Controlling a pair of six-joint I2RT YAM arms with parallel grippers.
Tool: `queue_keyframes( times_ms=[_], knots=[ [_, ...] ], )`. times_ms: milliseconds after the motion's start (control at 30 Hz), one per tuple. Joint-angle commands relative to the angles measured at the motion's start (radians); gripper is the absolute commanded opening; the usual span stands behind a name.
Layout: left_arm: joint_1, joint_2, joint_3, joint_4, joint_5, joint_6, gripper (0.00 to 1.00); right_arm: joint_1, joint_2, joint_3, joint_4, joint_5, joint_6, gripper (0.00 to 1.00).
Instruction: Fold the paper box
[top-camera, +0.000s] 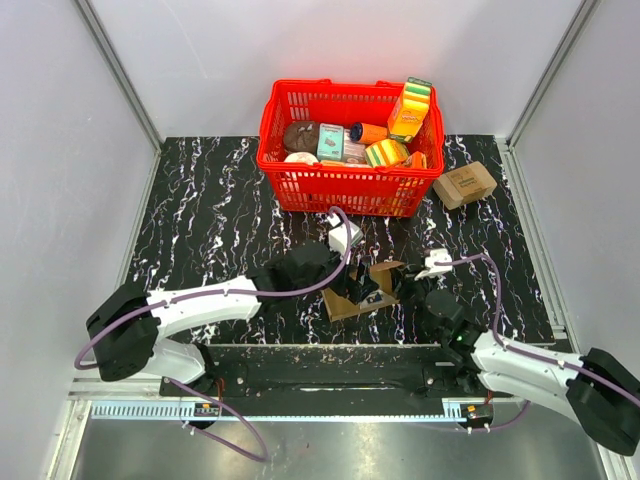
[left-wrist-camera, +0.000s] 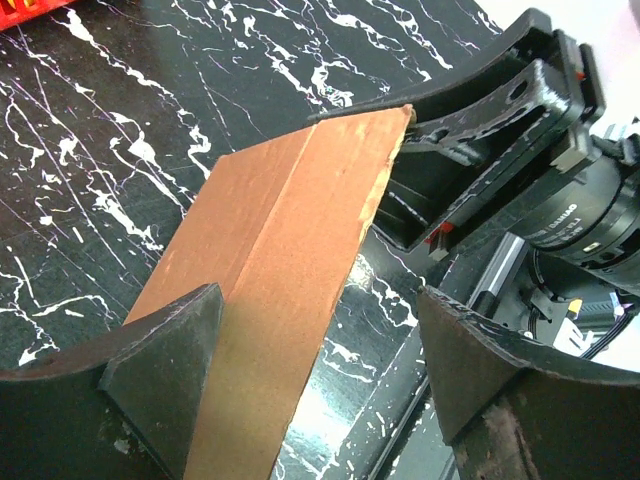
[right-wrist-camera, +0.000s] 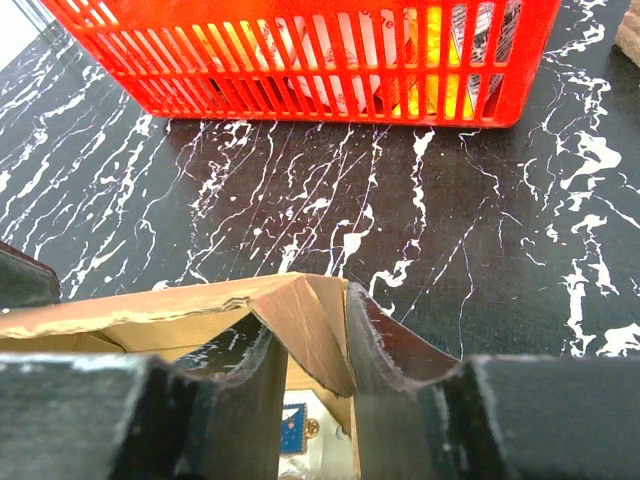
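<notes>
The paper box (top-camera: 350, 303) is plain brown cardboard, partly folded, and lies on the black marble table between the two arms. In the left wrist view one long creased panel (left-wrist-camera: 280, 250) runs up between the wide-apart fingers of my left gripper (left-wrist-camera: 320, 300), close to the left finger (left-wrist-camera: 165, 350); this gripper is open. In the right wrist view a folded corner flap (right-wrist-camera: 300, 305) stands between the fingers of my right gripper (right-wrist-camera: 308, 335). The right finger (right-wrist-camera: 385, 345) lies against the flap, and a gap shows on the flap's left side, so the jaws are partly open. Both grippers (top-camera: 362, 285) (top-camera: 405, 288) meet at the box.
A red basket (top-camera: 350, 185) full of groceries stands behind the box, near in the right wrist view (right-wrist-camera: 300, 60). A small printed brown carton (top-camera: 465, 184) sits to the basket's right. Metal frame rails border the table at both sides and at the front.
</notes>
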Motion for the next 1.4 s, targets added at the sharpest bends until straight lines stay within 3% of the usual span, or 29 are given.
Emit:
queue_keyframes(
  times_ms=[0, 333, 500, 1367],
  knots=[
    [-0.011, 0.007, 0.021, 0.018, -0.023, 0.019, 0.82, 0.010, -0.099, 0.026, -0.096, -0.016, 0.024, 0.37],
    [-0.016, 0.014, 0.020, 0.021, -0.023, 0.019, 0.82, 0.008, -0.450, 0.116, -0.531, -0.039, 0.099, 0.40],
    [-0.026, 0.020, 0.020, 0.023, -0.018, 0.019, 0.82, 0.010, -0.574, 0.161, -0.634, -0.026, 0.115, 0.40],
    [-0.158, 0.118, -0.022, 0.055, -0.067, -0.050, 0.81, 0.008, -0.582, 0.231, -0.651, -0.004, 0.049, 0.43]
  ],
)
